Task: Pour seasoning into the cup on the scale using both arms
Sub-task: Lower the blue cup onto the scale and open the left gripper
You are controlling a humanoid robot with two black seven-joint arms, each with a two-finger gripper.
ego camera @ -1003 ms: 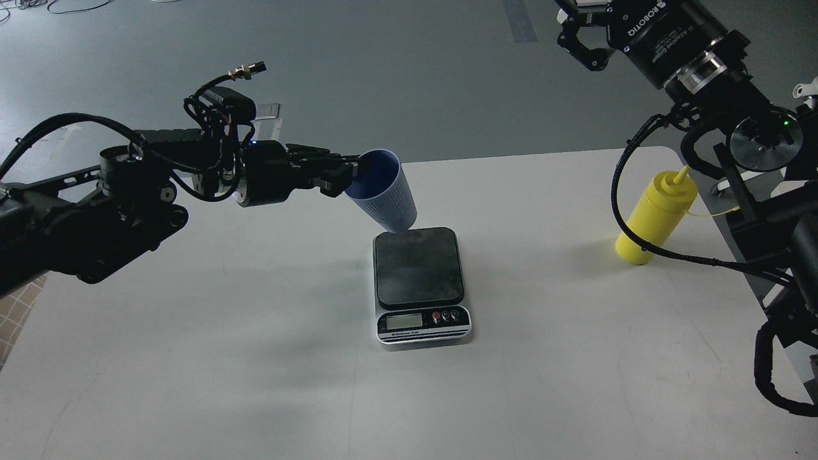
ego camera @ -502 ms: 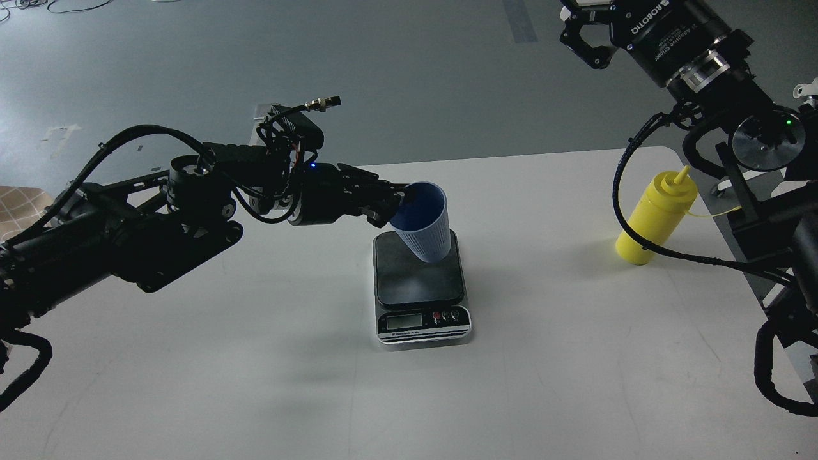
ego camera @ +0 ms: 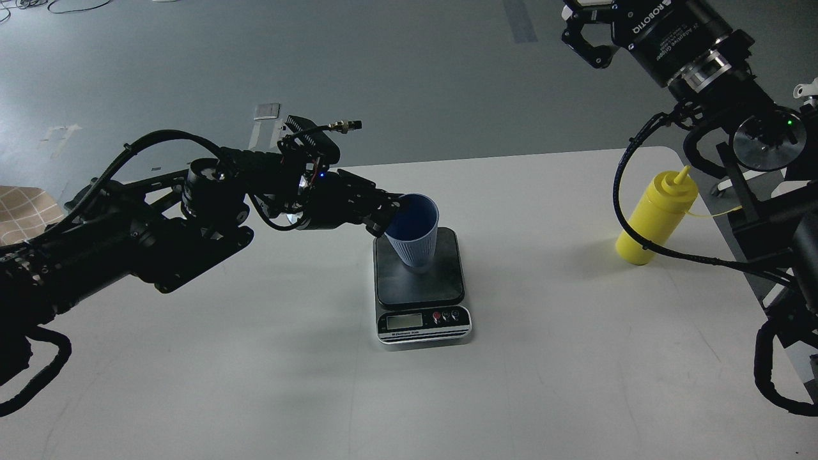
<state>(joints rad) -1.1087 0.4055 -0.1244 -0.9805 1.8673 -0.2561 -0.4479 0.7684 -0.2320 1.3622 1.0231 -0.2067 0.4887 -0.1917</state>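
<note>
**Cup held over the scale platform, bottle waiting at the right**

The left end effector (ego camera: 390,214) reaches in from the left and grips the pale blue cup (ego camera: 412,233) at its rim, one finger inside the mouth and one outside, closed on the wall. The cup is roughly upright, leaning slightly, with its open mouth up and its narrow base at the dark platform of the scale (ego camera: 420,281); whether the base rests fully on the platform or hangs just above it cannot be told from this angle. The cup sits over the rear half of the platform, and the silver front of the scale with its display and small buttons faces the camera.

The yellow seasoning bottle (ego camera: 657,217) stands on the white bench (ego camera: 255,370) near its right rear corner, well apart from the scale (a black cable from the right arm crosses in front of its lower part). Nothing is touching it.

The right end effector (ego camera: 585,35) is high at the top right, above the floor beyond the bench, far from the bottle. It is partly cut off by the frame edge, so I cannot tell how far apart its fingers are.
</note>
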